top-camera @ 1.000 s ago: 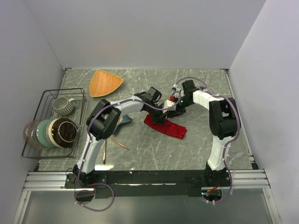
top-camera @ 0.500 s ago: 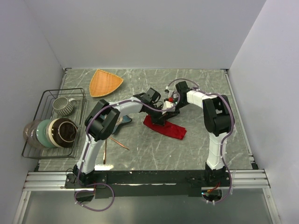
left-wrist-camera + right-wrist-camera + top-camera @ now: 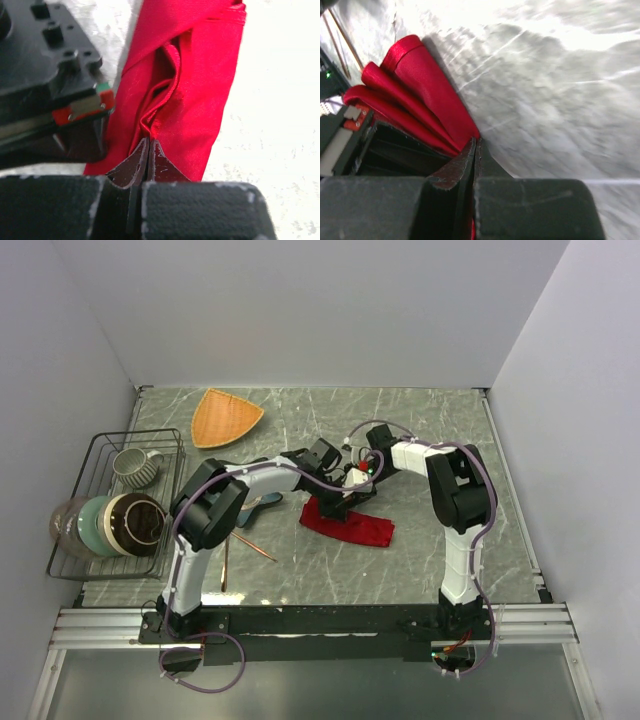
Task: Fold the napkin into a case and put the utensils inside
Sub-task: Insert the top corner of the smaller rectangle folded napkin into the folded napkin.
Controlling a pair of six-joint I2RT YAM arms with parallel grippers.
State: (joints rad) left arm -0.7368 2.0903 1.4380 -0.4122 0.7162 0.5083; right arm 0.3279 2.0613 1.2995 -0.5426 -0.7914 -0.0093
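Mid-table, left tool [image 3: 149,143], right tool [image 3: 474,143] pinching napkin [image 3: 350,526]

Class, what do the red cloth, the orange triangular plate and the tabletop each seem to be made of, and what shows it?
Red cloth napkin: soft woven fabric with a satin sheen; it creases into folds and has a hemmed edge.
Orange triangular plate: rigid, faintly ribbed; ceramic or plastic, unclear.
Tabletop: grey marble-look surface with pale veins, slightly glossy; possibly stone or laminate.
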